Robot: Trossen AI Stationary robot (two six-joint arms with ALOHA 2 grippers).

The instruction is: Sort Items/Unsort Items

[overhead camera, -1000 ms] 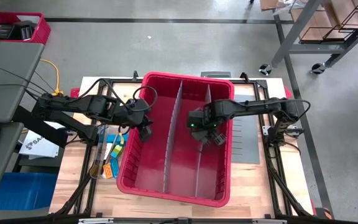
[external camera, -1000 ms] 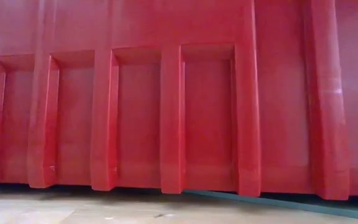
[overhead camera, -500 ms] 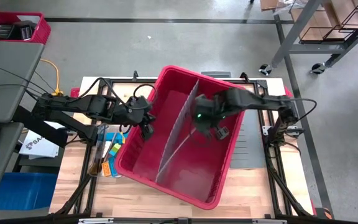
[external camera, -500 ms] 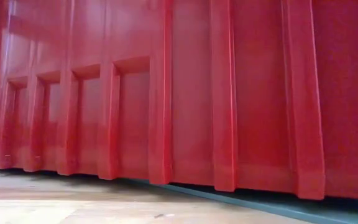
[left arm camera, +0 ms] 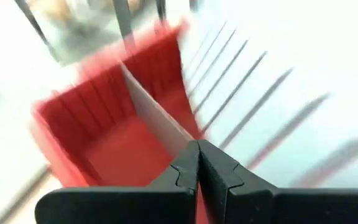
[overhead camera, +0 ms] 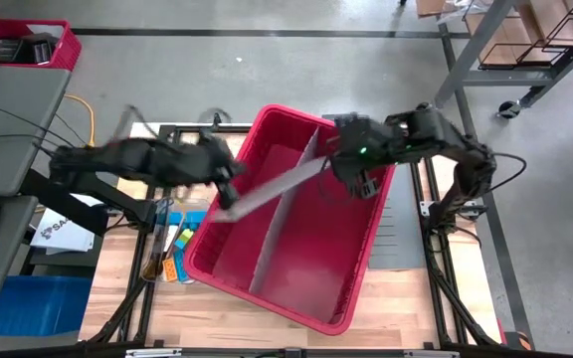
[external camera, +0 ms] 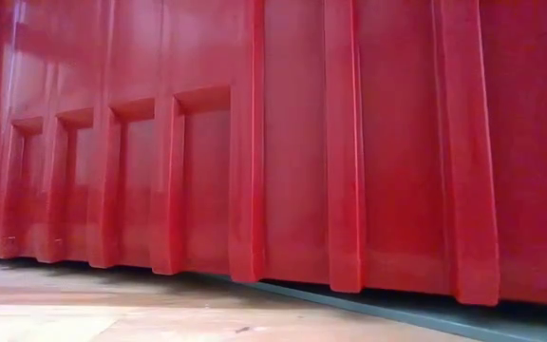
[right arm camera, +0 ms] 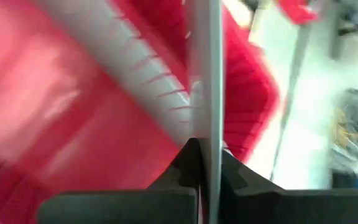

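The right tool (overhead camera: 358, 171) pinches a grey divider (overhead camera: 277, 184) lifted across the red bin (overhead camera: 356, 268); the left tool (left arm camera: 199, 163) is pressed together beside the bin's left wall. The items (overhead camera: 174, 251) lie on the counter (overhead camera: 147, 313) left of the bin. I think the long divider may slip, or swing and push the bin onto them.

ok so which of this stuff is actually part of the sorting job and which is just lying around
Job: coloured blocks and dark sticks on the table beside the red bin; grey divider, gripped by the right claw; left claw at the bin's rim.
Lying about: red crate, blue tub, printed sheet, metal rack.
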